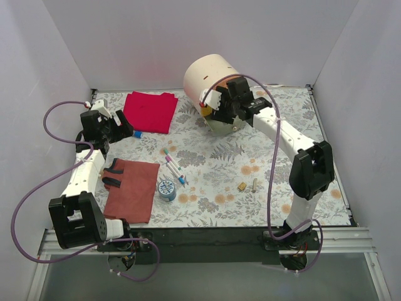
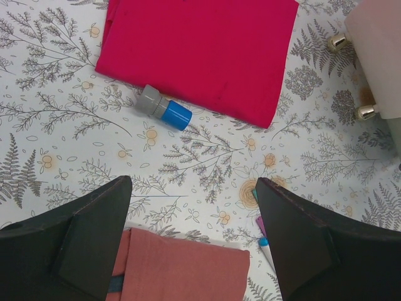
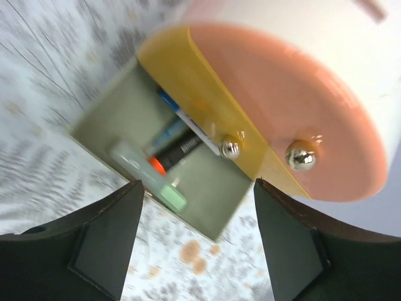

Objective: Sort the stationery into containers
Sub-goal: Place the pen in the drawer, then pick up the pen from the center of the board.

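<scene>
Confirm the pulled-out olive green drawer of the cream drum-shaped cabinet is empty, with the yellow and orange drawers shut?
Not empty: the right wrist view shows the olive green drawer holding a black-and-orange highlighter and thin pens. The rest is right.

robot lab cell: white walls, patterned table
</scene>
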Controlling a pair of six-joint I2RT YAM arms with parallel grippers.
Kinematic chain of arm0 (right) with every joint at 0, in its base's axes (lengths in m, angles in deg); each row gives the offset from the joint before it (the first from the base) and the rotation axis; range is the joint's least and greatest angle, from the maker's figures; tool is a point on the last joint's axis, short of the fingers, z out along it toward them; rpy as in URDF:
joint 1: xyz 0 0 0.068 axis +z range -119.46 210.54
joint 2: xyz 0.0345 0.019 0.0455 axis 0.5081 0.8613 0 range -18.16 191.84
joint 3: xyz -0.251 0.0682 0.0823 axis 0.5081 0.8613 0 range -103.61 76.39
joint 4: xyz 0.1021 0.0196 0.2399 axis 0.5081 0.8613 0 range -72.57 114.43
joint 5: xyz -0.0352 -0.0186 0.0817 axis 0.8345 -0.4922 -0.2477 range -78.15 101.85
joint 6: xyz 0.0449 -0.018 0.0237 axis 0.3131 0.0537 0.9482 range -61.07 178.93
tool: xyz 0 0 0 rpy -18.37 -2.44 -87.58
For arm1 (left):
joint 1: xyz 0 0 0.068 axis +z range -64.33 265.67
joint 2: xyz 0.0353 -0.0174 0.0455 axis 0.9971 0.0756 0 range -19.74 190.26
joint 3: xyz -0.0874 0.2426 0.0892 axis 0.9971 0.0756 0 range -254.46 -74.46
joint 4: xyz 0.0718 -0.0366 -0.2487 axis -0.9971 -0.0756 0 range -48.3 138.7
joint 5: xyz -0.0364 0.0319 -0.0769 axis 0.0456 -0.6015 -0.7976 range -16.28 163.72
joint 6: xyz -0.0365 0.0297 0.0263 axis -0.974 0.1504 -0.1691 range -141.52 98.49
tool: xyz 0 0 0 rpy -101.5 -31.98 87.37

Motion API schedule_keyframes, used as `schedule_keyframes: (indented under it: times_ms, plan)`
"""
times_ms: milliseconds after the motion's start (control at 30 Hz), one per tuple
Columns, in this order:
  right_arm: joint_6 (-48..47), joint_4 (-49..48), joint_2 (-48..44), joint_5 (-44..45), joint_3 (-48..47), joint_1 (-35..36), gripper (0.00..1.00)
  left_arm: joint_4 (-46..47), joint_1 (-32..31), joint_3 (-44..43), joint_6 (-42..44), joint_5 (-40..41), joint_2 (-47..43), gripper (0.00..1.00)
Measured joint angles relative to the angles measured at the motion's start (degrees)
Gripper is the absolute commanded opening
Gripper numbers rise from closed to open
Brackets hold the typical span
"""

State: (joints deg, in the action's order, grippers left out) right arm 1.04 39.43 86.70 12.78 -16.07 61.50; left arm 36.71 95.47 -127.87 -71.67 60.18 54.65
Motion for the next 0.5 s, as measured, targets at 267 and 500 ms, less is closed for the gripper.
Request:
schedule_keyframes:
  times_ms: [267,500]
  plan:
    - [40.89,8.04,-2.86,-22.95,-7.45,3.34,0.7,-0.02,0.11,0.0,-0.11,0.02,0.0,0.81]
    - [59.52,9.46,7.72,-27.61,-5.33,11.41,0.64,-0.59,0.11,0.0,0.24,0.17,-0.15,0.81]
